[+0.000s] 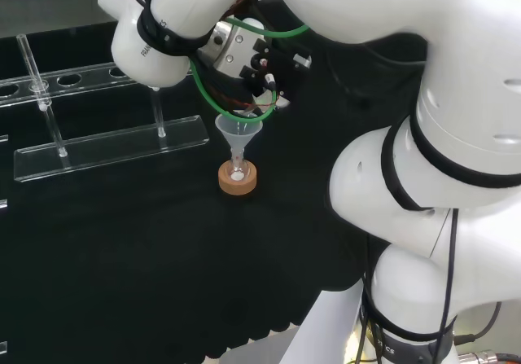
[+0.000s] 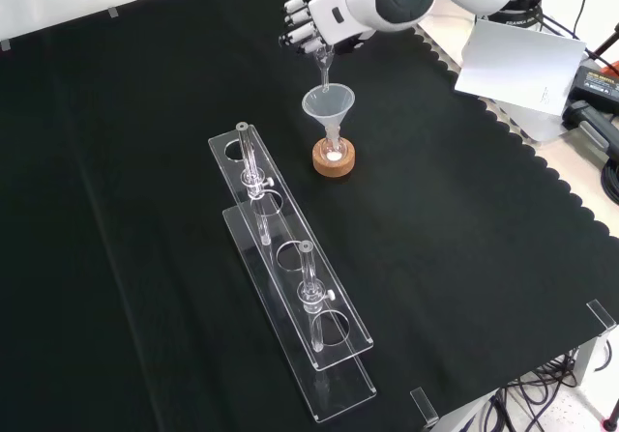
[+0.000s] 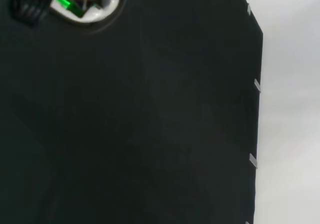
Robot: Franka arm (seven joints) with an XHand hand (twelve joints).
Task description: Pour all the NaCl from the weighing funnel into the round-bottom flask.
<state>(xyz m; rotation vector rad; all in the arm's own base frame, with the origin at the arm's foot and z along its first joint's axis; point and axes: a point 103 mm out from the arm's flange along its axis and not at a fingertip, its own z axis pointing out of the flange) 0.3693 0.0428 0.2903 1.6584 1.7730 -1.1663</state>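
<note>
Your hand (image 2: 314,21), fingers curled around the tilted weighing funnel (image 2: 324,62), pours into a clear funnel (image 2: 329,106) atop the round-bottom flask (image 2: 334,152). White powder already lies in the flask; whether any remains to pour cannot be told.

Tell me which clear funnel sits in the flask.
The wide cone funnel stands in the flask on the cork ring; the slimmer weighing funnel is tipped above it in the hand.

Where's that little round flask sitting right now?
In the front view the round-bottom flask sits on a cork ring right of the clear rack's far end, a funnel in its neck, just below the robot hand.
</note>
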